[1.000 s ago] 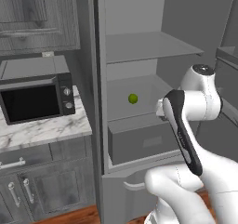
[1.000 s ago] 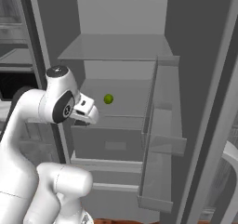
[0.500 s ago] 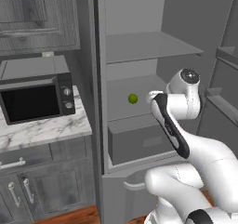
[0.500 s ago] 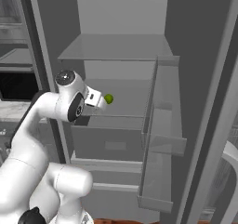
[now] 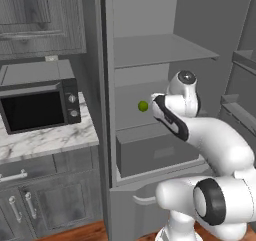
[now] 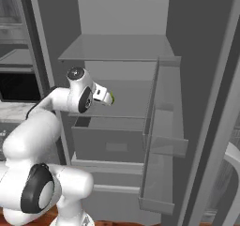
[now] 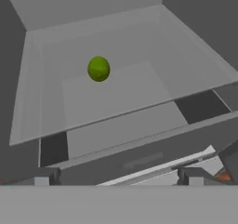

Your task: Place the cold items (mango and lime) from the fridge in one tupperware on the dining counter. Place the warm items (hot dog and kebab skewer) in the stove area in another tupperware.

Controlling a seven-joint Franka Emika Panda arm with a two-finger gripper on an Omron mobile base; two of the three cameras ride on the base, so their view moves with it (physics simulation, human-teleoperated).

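On fridge [image 5: 165,50] shelf | lime [image 7: 98,69] ahead of gripper [image 7: 116,175], apart | fingers spread, empty

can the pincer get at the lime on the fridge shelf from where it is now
Probably yes. The lime sits alone on the open fridge shelf, and the pincer faces it with nothing between them.

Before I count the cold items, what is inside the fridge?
On the middle shelf of the fridge sits the lime, alone. The drawer below is shut, but it looks empty through the glass shelf.
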